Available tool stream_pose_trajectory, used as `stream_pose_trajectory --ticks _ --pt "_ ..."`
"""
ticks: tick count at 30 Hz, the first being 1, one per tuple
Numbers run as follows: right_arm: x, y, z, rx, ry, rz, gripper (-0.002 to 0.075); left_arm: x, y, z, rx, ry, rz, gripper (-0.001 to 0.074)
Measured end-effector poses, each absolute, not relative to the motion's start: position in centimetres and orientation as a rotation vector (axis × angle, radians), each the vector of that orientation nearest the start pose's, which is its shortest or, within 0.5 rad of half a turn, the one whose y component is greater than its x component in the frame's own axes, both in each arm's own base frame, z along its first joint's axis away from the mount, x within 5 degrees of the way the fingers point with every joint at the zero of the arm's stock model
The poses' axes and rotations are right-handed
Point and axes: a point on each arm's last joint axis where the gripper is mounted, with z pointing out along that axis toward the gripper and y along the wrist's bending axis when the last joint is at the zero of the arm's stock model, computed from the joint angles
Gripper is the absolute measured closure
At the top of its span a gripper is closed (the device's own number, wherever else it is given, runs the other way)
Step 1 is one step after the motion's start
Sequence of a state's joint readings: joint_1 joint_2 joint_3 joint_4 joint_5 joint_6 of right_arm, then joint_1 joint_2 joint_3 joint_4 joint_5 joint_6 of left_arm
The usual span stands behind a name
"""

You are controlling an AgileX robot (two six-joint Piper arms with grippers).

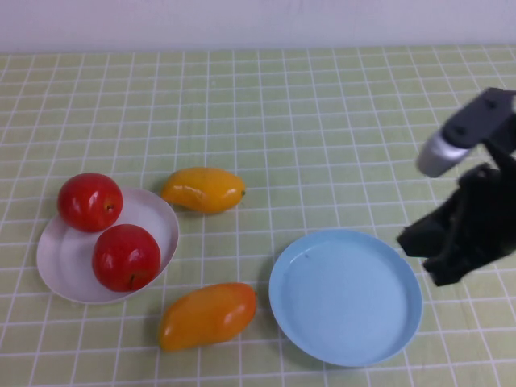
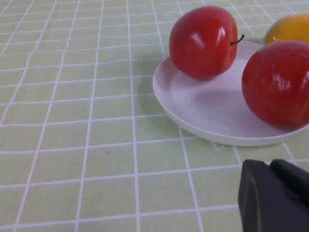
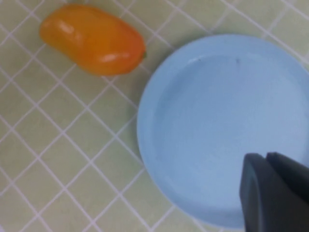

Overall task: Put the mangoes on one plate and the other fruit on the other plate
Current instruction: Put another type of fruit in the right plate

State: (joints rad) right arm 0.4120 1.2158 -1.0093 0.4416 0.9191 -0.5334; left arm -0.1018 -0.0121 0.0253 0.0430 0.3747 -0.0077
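near mango (image 1: 207,315) long axis left-right, tilted | far mango (image 1: 203,189) likewise | apples (image 1: 126,256) on white plate (image 1: 60,260) | blue plate (image 1: 345,297) bare | right pincer (image 1: 455,246) beside blue plate, shut | left pincer (image 2: 275,198) near white plate, shut

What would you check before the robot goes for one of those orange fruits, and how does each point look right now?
1. Both apples on the white plate: ok, the far apple and the near apple sit on it.
2. Blue plate free to receive fruit: ok, nothing lies in it.
3. Mangoes reachable: ok, the near mango and the far mango lie on the cloth, uncovered.
4. Mangoes on the blue plate: not ok, neither is.
5. Right gripper positioned: ok, beside the blue plate's right rim; its jaws are shut.
6. Left gripper ready: not ok, it is shut near the white plate.
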Motion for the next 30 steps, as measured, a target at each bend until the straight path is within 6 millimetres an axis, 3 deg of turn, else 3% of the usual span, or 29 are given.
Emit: stream_pose_trajectory --ticks 6,9,14,19,21,24,30 --pt "22.7 19.3 31.5 -1.442 2.14 0.451 0.074 5.2 -0.4 17.2 0.115 1.868 -0.033 0.0731" --pt "23.1 22.2 30.8 -1.671 2.0 0.371 0.0704 5.2 -0.4 17.2 0.115 1.868 -0.033 0.0731" --pt "24.1 26.3 29.3 -1.883 1.863 0.266 0.0511 5.2 -0.4 17.2 0.115 1.868 -0.033 0.0731" --pt "24.6 29.4 28.4 -2.027 1.699 0.186 0.0203 5.2 -0.4 17.2 0.115 1.868 -0.033 0.0731" --pt "24.6 30.5 27.8 -2.083 1.63 0.172 0.012 5.2 -0.4 17.2 0.115 1.868 -0.033 0.0731" --pt "24.7 31.7 26.6 -2.146 1.574 0.162 0.0073 5.2 -0.4 17.2 0.115 1.868 -0.033 0.0731" --pt "25.2 33.9 24.4 -2.209 1.544 0.177 0.0055 5.2 -0.4 17.2 0.115 1.868 -0.033 0.0731"
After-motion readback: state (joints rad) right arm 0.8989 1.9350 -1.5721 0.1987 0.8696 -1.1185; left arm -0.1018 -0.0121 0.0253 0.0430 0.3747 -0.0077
